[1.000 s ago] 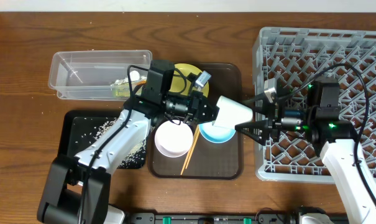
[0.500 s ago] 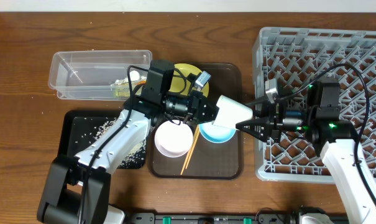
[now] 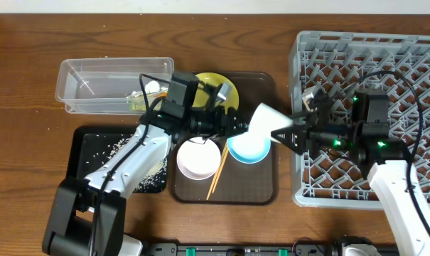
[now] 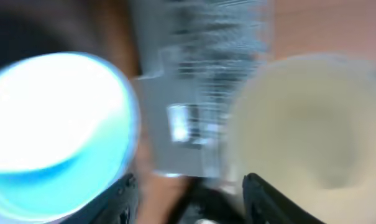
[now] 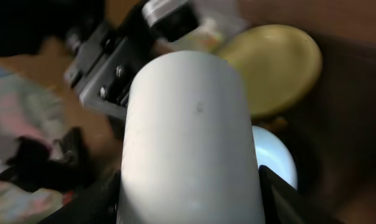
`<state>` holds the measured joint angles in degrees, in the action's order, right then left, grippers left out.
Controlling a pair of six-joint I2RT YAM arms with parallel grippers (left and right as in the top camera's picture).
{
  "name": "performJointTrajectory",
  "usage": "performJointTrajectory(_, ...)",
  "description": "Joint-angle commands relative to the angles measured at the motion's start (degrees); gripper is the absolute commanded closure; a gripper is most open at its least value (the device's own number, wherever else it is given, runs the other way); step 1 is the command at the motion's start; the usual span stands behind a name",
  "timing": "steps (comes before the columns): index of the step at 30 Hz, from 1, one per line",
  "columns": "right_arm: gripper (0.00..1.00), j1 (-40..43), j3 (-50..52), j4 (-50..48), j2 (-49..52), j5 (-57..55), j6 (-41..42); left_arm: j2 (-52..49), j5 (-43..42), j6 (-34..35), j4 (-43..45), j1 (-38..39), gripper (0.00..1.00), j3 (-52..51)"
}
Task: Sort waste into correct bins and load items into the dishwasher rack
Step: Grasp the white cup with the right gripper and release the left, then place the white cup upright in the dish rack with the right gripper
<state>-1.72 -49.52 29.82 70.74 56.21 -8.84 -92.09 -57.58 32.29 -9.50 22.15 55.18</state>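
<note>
Your right claw (image 3: 281,134) is straddling the white cup (image 3: 263,120), which is hanging over the light blue bowl (image 3: 246,149). It is clamping. Your left claw (image 3: 236,125) is meeting the cup's other end, too blurred to judge.

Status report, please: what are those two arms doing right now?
Right gripper clamped on cup, above the tray. Left gripper open beside it. Nothing between cup and rack.
</note>
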Motion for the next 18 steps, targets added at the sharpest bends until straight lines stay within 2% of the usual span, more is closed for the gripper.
performJointTrajectory(1, 0.6, 0.3, -6.4, 5.0, -2.9, -12.8, 3.0, 1.0, 17.2, -11.1, -5.9, -1.3, 0.4, 0.3)
performJointTrajectory(5, 0.61, 0.3, -15.0, 18.5, -3.2, -27.6, 3.1, 5.7, 24.5, -15.6, -13.5, -3.6, 0.39, 0.3)
performJointTrajectory(8, 0.67, 0.8, -21.1, 26.4, -3.1, -38.1, 6.5, 12.2, 30.4, -17.1, -18.9, -5.2, 0.39, 0.3)
performJointTrajectory(14, 0.66, 5.7, -27.2, 37.1, -3.1, -51.4, 12.0, 25.2, 45.4, -17.0, -28.0, -7.1, 0.39, 0.3)
performJointTrajectory(18, 0.66, 12.2, -27.3, 41.4, -2.5, -55.2, 13.6, 30.4, 51.7, -17.0, -30.4, -7.1, 0.38, 0.3)
